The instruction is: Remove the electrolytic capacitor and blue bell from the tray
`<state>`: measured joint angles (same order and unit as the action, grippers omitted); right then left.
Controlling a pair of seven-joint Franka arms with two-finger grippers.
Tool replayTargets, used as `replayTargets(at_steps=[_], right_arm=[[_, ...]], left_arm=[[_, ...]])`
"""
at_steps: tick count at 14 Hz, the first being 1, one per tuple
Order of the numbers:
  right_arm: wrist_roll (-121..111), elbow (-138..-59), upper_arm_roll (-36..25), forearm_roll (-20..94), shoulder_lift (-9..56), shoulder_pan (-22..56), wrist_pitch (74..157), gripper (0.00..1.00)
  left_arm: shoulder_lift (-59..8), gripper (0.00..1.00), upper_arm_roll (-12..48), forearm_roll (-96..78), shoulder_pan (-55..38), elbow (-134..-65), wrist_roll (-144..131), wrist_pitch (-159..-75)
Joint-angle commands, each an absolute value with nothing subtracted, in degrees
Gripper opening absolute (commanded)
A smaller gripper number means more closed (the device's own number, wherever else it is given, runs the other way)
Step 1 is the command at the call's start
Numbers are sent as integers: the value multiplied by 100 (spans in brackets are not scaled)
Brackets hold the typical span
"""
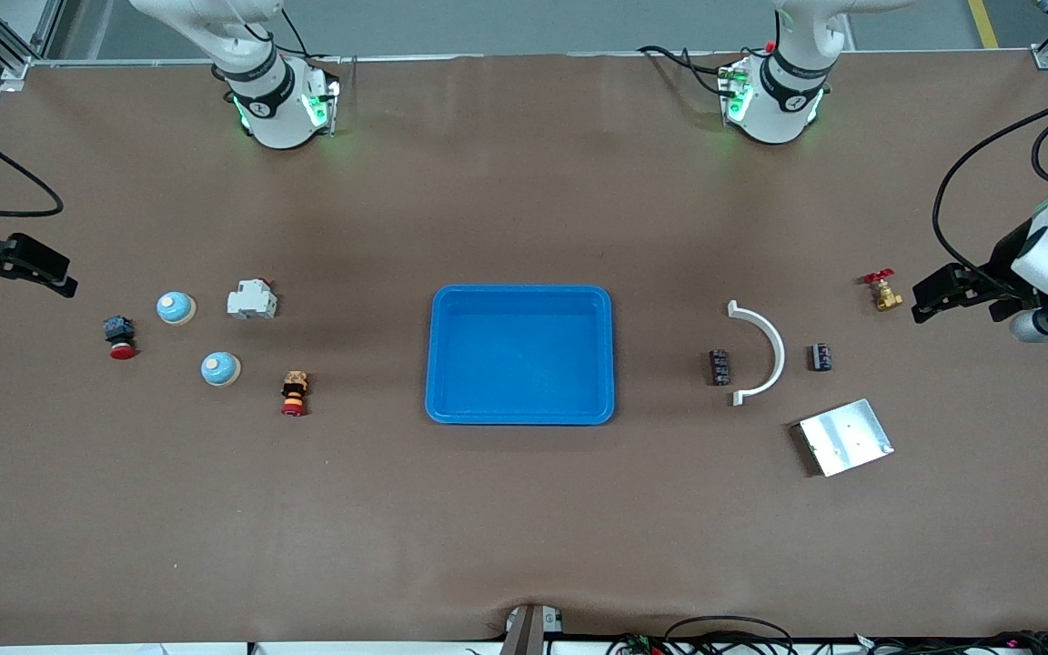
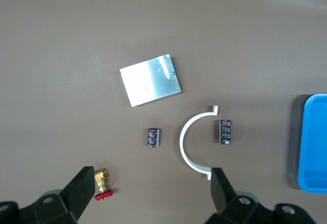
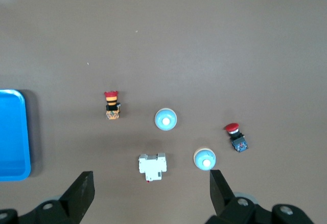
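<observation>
Two light blue bells (image 1: 176, 307) (image 1: 220, 368) sit toward the right arm's end of the table; the right wrist view shows them too (image 3: 165, 119) (image 3: 204, 159). Two dark capacitors (image 1: 720, 367) (image 1: 821, 357) lie toward the left arm's end, one on each side of a white arc (image 1: 765, 350); the left wrist view shows them too (image 2: 154, 137) (image 2: 224, 132). A blue tray (image 1: 521, 291) sits mid-table. My left gripper (image 1: 929, 300) (image 2: 152, 175) is open and empty, up over the table beside a brass valve. My right gripper (image 1: 55, 277) (image 3: 150, 178) is open and empty over the right arm's end.
A brass valve with a red handle (image 1: 883, 291) and a metal plate (image 1: 844, 437) lie near the capacitors. A white breaker (image 1: 252, 299), a red push button (image 1: 120, 337) and a striped button (image 1: 294, 393) lie around the bells.
</observation>
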<state>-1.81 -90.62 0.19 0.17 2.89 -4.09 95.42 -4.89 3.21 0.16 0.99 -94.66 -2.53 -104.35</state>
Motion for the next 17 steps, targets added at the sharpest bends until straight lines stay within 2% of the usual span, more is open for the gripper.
replayTargets(at_steps=[1, 5, 8, 10, 17], right_arm=[[-185, -9079, 0, 88, 202, -413, 9335, 100], [-210, -9070, -53, 554, 202, -553, 9238, 100], [-176, -9053, -53, 519, 193, -545, 9176, 100], [-185, -9035, -53, 492, 185, -554, 9150, 100], [-176, -9009, -62, 325, 167, -554, 9010, 100]], left_arm=[[-466, 100, 202, -17, -26, -9404, -290, -10310], [-431, 100, 141, -61, -27, -9396, -281, -10266], [-457, 100, 141, -79, -17, -8993, -281, -9600], [-413, 100, 141, -79, -35, -8965, -281, -9396], [-290, 100, 114, -88, -114, -9097, -500, -9378]])
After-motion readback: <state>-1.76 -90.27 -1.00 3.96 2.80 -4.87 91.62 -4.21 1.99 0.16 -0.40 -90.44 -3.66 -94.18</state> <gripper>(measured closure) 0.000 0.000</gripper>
